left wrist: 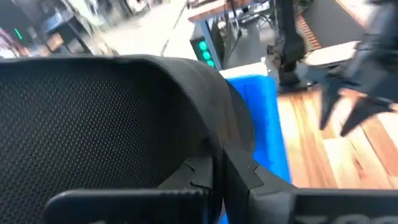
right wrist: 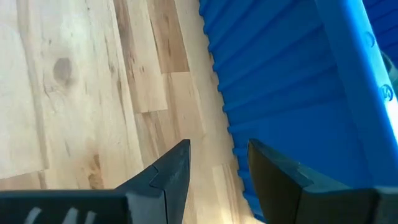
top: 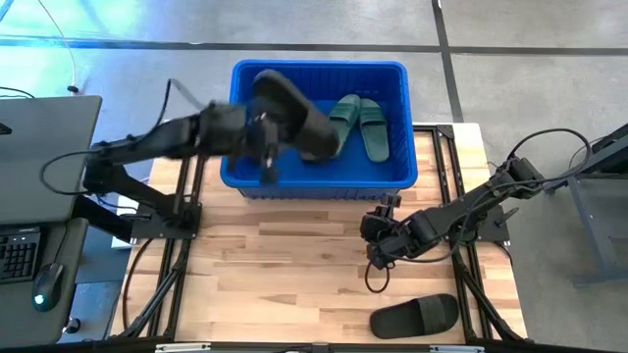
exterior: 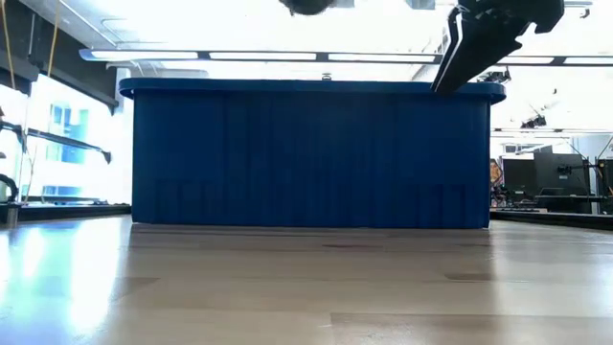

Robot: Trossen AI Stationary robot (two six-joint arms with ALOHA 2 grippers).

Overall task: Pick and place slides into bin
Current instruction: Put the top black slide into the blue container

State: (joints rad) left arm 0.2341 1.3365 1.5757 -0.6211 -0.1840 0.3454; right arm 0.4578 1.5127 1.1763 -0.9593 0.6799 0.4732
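Grey floor (top: 549,29), ceiling striplights (exterior: 259,56), window (exterior: 62,144) w/ daylight.

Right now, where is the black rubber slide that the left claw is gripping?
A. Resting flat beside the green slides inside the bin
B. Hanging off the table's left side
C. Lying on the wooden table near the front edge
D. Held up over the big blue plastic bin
D: the high view shows the left claw shut on the black rubber slide, held over the big blue plastic bin, above the pair of sage green slides inside.
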